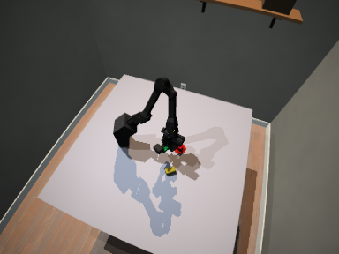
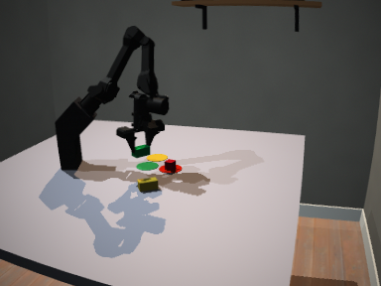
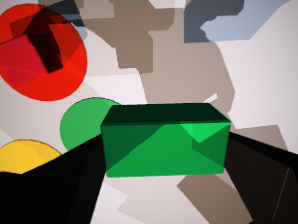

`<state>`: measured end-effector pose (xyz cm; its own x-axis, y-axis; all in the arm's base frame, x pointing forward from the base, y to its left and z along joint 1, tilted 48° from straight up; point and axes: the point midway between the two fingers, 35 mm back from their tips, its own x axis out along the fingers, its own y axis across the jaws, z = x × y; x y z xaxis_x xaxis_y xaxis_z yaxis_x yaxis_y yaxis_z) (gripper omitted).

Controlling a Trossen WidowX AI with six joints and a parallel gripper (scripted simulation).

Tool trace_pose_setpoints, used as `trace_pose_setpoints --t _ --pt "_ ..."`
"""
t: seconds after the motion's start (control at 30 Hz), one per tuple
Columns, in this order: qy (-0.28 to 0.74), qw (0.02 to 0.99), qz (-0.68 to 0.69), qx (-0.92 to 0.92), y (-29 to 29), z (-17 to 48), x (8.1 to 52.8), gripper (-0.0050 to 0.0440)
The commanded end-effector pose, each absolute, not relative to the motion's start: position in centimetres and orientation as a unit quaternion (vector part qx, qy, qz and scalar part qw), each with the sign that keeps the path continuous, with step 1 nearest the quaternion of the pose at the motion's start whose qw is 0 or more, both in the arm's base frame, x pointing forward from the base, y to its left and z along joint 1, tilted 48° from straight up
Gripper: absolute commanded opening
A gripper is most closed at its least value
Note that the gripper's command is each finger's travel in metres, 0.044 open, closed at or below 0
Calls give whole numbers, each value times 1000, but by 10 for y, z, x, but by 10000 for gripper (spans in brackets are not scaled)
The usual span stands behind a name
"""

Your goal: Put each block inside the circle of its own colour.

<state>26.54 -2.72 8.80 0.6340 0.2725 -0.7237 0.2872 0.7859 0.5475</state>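
Note:
My gripper (image 2: 141,147) (image 3: 162,138) (image 1: 166,147) is shut on a green block (image 2: 141,149) (image 3: 165,141) (image 1: 165,148) and holds it a little above the table, just beside the green circle (image 2: 147,166) (image 3: 82,124). A red block (image 2: 170,164) (image 3: 30,52) (image 1: 179,150) stands inside the red circle (image 2: 174,171) (image 3: 65,75). The yellow circle (image 2: 157,157) (image 3: 22,156) lies behind the green one. A yellow block (image 2: 148,184) (image 1: 170,169) lies on the table in front of the circles, apart from them.
The arm's black base (image 2: 70,134) (image 1: 124,128) stands on the left of the white table top (image 2: 238,209) (image 1: 207,194). A wooden floor (image 2: 327,248) lies beyond the table's edge, and a shelf (image 2: 248,4) hangs on the back wall.

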Motion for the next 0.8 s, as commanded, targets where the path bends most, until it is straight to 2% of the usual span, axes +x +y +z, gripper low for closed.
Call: trace_pose_setpoints --t 0.0,0.77 --pt "417 850 -8 322 -15 93 266 270" --pt "389 855 3 344 47 96 255 270"
